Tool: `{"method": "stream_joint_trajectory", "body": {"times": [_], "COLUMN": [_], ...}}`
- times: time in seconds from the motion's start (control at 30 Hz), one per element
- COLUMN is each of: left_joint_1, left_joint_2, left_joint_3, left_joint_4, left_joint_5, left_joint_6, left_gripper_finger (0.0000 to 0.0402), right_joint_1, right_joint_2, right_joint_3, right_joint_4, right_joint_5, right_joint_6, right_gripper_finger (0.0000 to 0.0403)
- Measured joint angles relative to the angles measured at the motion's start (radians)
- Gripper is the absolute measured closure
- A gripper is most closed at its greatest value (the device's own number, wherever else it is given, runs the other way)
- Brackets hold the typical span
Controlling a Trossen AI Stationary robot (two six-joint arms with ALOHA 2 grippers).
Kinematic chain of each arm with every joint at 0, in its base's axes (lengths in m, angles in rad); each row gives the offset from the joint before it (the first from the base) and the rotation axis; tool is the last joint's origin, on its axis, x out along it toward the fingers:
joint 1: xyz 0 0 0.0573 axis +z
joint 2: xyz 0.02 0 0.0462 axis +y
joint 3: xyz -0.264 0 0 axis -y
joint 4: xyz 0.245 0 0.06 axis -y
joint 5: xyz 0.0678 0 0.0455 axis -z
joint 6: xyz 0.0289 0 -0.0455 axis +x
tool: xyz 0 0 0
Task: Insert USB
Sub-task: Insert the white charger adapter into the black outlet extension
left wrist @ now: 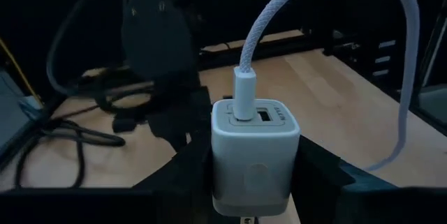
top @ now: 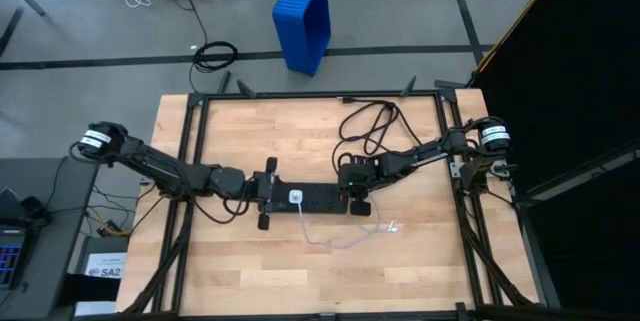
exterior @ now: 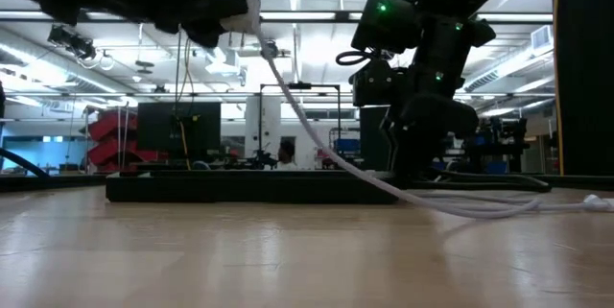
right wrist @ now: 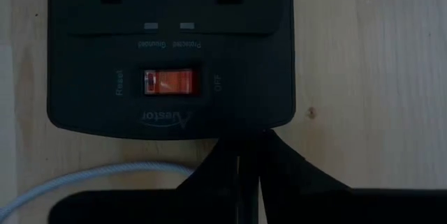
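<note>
A white charger cube (left wrist: 255,154) sits in my left gripper (left wrist: 255,172), which is raised above the long black power strip (top: 320,199). The low view shows the charger (exterior: 247,1) high over the strip (exterior: 240,186). The thin white USB cable (left wrist: 279,15) is plugged by its white plug (left wrist: 244,95) into the charger's top port. It hangs down (exterior: 317,140) to the table, where its free end (top: 393,227) lies. My right gripper (right wrist: 246,147) is shut at the strip's switch end (right wrist: 167,84). My left gripper pinches the white charger's two side faces (left wrist: 218,161) between its fingers (left wrist: 178,175), coming level from the table's left. The charger is lifted clear and upright, port side up, with the cable trailing slack below it. My right gripper points down from above, and its shut fingertips (right wrist: 244,155) meet the end edge of the power strip (right wrist: 230,132) by the red switch. The strip lies flat on the table.
The strip's thick black power cord (top: 370,121) loops over the far right of the table. Black frame rails (top: 195,161) run along both table sides. A blue bin (top: 303,21) and loose cables (top: 215,56) lie on the floor beyond the far edge.
</note>
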Motion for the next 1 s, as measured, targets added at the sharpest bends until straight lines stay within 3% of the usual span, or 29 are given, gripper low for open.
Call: {"method": "stream_joint_trajectory", "body": {"times": [0.17, 0.47, 0.7, 1.0], "left_joint_1": [0.039, 0.080, 0.084, 0.098], "left_joint_2": [0.024, 0.069, 0.265, 0.565], "left_joint_3": [-0.121, -0.237, -0.225, -0.182], "left_joint_4": [0.227, 0.332, 0.607, 0.844], "left_joint_5": [0.002, 0.078, 0.106, 0.106], "left_joint_6": [-0.032, -0.171, -0.163, -0.204], "left_gripper_finger": [0.0273, 0.0273, 0.0273, 0.0273], "right_joint_1": [0.000, 0.000, -0.002, -0.002], "right_joint_2": [0.000, 0.000, 0.000, 0.000], "right_joint_3": [0.000, -0.001, -0.001, -0.001], "right_joint_4": [0.000, 0.012, 0.020, 0.020], "right_joint_5": [-0.002, -0.007, -0.007, -0.007], "right_joint_6": [0.004, 0.004, 0.026, 0.037], "right_gripper_finger": [0.0401, 0.0401, 0.0401, 0.0401]}}
